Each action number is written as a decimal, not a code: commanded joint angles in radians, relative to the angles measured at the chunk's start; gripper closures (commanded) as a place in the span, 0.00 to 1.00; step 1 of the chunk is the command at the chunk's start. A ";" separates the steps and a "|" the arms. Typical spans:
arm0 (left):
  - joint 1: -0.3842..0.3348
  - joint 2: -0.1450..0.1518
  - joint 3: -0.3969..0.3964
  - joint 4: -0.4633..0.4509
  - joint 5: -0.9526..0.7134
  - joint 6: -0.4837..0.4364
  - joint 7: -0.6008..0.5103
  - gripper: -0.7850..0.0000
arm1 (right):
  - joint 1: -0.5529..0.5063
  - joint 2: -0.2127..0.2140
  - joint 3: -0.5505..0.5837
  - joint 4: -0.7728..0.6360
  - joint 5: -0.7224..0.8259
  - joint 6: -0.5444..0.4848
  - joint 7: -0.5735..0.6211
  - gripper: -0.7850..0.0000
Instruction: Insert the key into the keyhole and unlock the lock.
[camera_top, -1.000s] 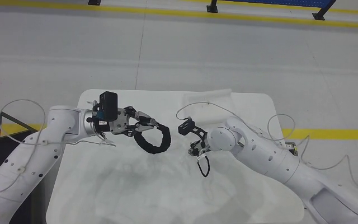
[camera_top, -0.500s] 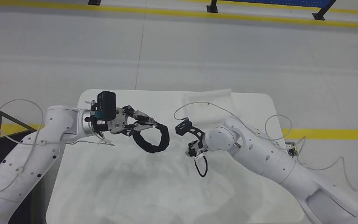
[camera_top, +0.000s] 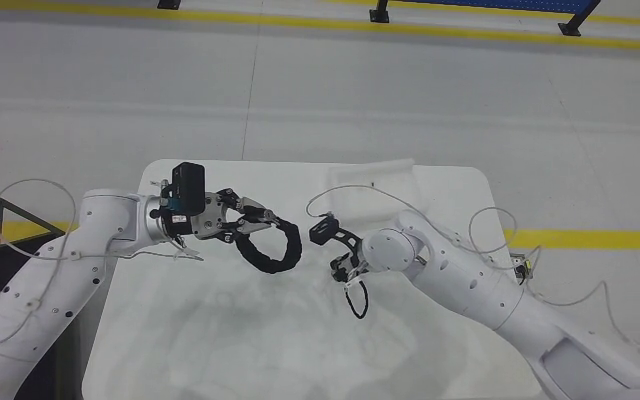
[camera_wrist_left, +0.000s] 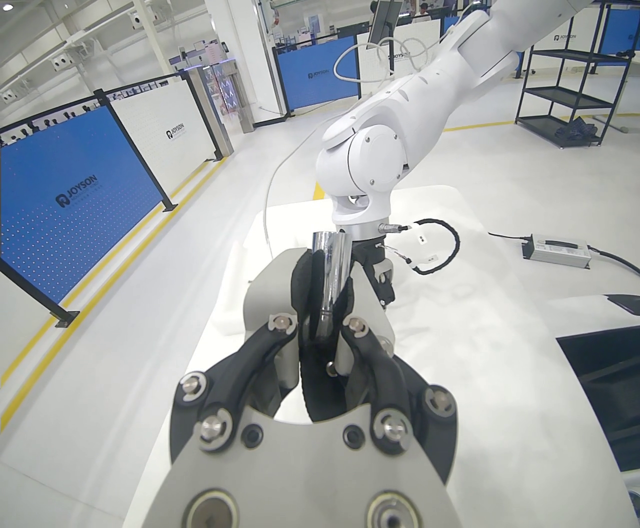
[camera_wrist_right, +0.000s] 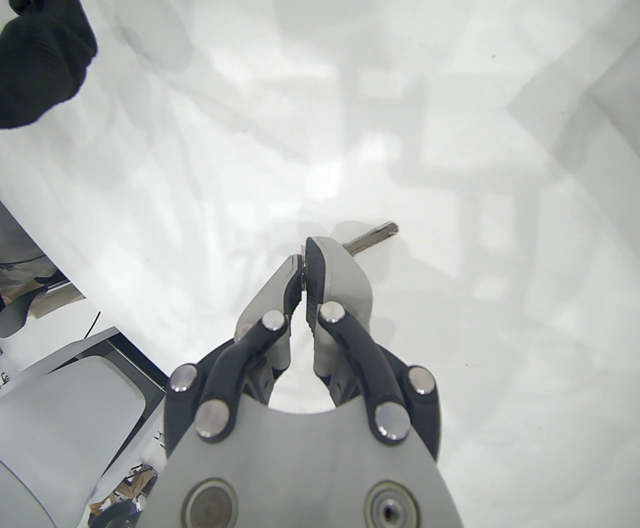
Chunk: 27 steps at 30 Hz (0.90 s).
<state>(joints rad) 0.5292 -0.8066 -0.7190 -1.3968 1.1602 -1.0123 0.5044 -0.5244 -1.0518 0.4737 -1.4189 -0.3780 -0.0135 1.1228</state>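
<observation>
- L gripper (camera_top: 256, 223): closed on black fabric-sleeved cable lock (camera_top: 284, 256) w/ chrome cylinder (camera_wrist_left: 329, 272), held over white table (camera_top: 200, 340), left of centre.
- R gripper (camera_wrist_right: 304, 261): pinched on thin silver metal key (camera_wrist_right: 374, 237); blade juts sideways; near lock, not touching.

lock (camera_wrist_left: 330, 280): I see a glossy, smooth chromed metal barrel and a matt black cloth sleeve.
key (camera_wrist_right: 372, 236): dull grey metal shaft.
bench (camera_wrist_right: 500, 150): white, smooth, faintly reflective on my feed.
right gripper (camera_wrist_right: 304, 260): matt grey fingers.
</observation>
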 joint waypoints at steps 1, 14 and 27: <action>0.001 0.000 -0.002 0.001 0.000 0.000 0.000 1.00 | -0.003 -0.001 0.006 -0.008 0.001 0.001 0.006 1.00; 0.022 -0.012 -0.034 -0.029 0.065 0.046 0.044 1.00 | -0.039 0.053 0.211 -0.192 0.050 0.110 0.069 1.00; 0.055 -0.060 -0.003 -0.046 0.206 0.208 0.190 1.00 | -0.151 0.137 0.547 -0.563 0.148 0.241 0.191 1.00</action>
<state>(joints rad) 0.5823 -0.8615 -0.7298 -1.4435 1.3534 -0.8204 0.6790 -0.6682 -0.9172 0.9978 -1.9586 -0.2512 0.2280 1.3124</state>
